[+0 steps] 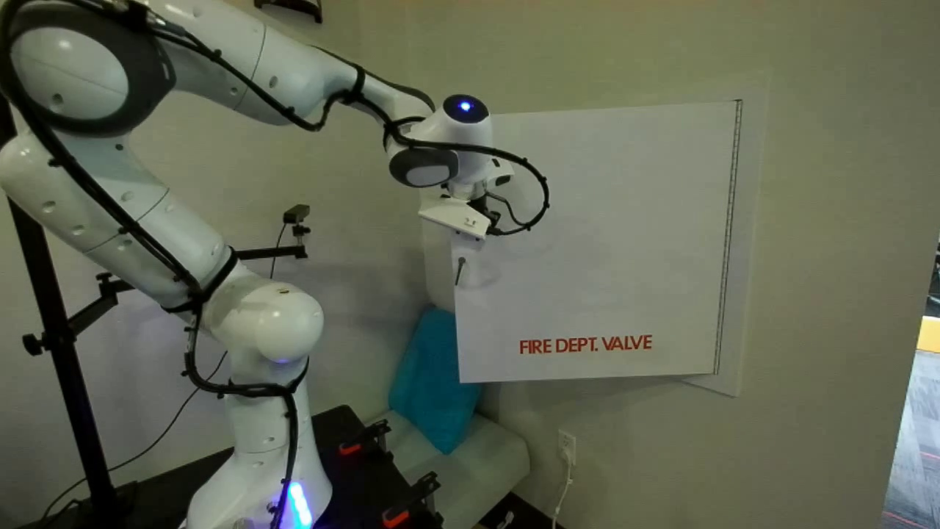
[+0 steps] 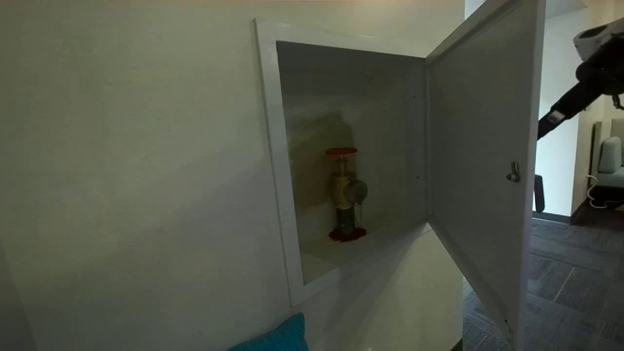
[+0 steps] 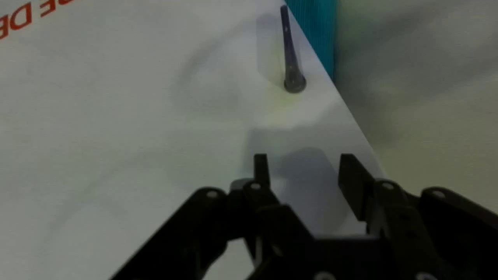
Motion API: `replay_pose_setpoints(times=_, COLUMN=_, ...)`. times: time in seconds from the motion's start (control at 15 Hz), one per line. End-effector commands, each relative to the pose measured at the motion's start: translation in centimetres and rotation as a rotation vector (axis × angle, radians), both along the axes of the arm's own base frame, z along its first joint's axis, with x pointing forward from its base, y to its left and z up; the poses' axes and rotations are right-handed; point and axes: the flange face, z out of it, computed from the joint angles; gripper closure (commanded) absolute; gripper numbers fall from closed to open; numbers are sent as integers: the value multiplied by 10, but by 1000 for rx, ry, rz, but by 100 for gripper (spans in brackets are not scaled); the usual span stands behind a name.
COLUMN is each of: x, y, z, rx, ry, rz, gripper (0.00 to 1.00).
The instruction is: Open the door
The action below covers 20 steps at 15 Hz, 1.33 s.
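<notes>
A flat white door (image 1: 602, 242) is being shown standing upright and open, hinged to a cabinet frame (image 2: 275, 161) on a wall (image 1: 830, 294). Its hinge (image 1: 727, 242) is running nearly vertically along one side, and its free edge is standing out into the room, well apart from the frame. In an exterior view its outer face is being presented, with red lettering (image 1: 585, 344) sitting level near the bottom and a small dark handle (image 1: 460, 270) pointing downward close to the free edge. Because it is being seen at a slant, which side is longer cannot be told. In an exterior view a brass valve (image 2: 343, 195) is being exposed inside the recess. A white robot arm (image 1: 257, 316) is being held bent: from its base it is leaning up and back, then its forearm is sloping down toward the free edge, the wrist being placed above the handle. In the wrist view the gripper (image 3: 303, 171) is being seen over the door's outer face, its fingers (image 3: 352, 182) standing apart with door surface showing between them; whether the door is being touched cannot be told. A blue cushion (image 1: 433, 389) is being partly hidden by the door.
</notes>
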Motion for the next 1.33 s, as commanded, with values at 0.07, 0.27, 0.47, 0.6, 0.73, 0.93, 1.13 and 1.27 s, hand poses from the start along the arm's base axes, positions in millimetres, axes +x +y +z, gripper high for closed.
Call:
replay_pose_setpoints(times=0.07, x=-12, y=-11, z=37, rx=11, ry=4, rz=-13, gripper=11)
replay_pose_setpoints(times=0.27, x=-29, y=-10, z=47, rx=-34, ry=76, rz=-25, gripper=0)
replay_pose_setpoints(times=0.47, x=-51, y=-6, z=58, rx=-72, ry=121, rz=-41, gripper=0)
replay_pose_setpoints(times=0.6, x=-65, y=1, z=65, rx=-90, ry=136, rz=-52, gripper=0)
replay_pose_setpoints(times=0.73, x=-78, y=13, z=71, rx=-104, ry=143, rz=-65, gripper=0)
replay_pose_setpoints(times=0.93, x=-92, y=38, z=80, rx=-93, ry=153, rz=-96, gripper=0)
replay_pose_setpoints(times=1.13, x=-103, y=77, z=87, rx=-103, ry=166, rz=-174, gripper=0)
replay_pose_setpoints(times=1.27, x=-105, y=106, z=92, rx=-112, ry=183, rz=-222, gripper=0)
